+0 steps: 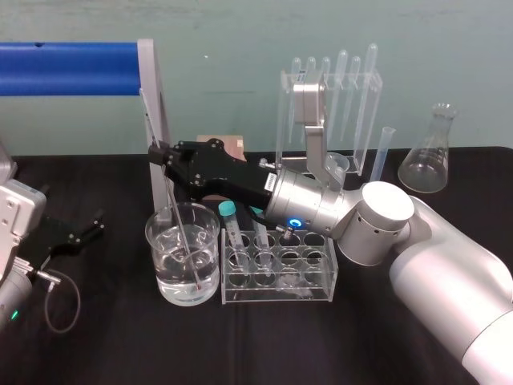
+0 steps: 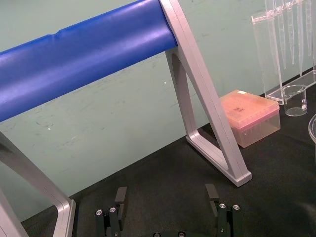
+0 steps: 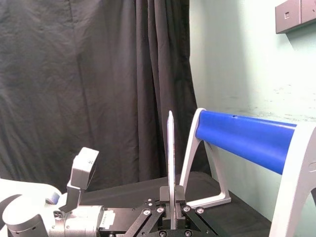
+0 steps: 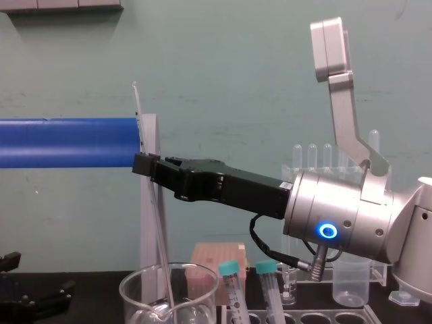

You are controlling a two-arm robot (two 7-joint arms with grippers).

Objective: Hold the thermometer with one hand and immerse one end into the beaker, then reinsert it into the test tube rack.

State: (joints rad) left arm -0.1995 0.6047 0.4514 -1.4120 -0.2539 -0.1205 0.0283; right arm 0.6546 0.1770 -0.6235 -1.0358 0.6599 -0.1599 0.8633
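Note:
My right gripper [image 1: 160, 154] reaches left over the table and is shut on the thermometer [image 1: 181, 231], a long thin clear glass rod. The rod leans slightly, and its lower end sits in the water of the large clear beaker [image 1: 160, 269]. From the chest view the thermometer [image 4: 159, 236] passes through the right gripper [image 4: 143, 164] and down into the beaker [image 4: 135, 297]. Its upper end [image 3: 171, 143] rises from the shut fingers [image 3: 178, 195]. The pale test tube rack [image 1: 321, 277] stands just right of the beaker. My left gripper [image 2: 166, 193] rests open at the table's left.
A blue roller [image 1: 68, 68] on a grey frame [image 1: 152, 96] stands behind the beaker. Two teal-capped tubes [image 4: 229, 287] stand in the rack. A clear pipette stand [image 1: 333, 104], a small plastic beaker [image 1: 335, 167], a graduated cylinder [image 1: 383, 156], a conical flask [image 1: 429, 152] and a pink box [image 2: 249, 116] line the back.

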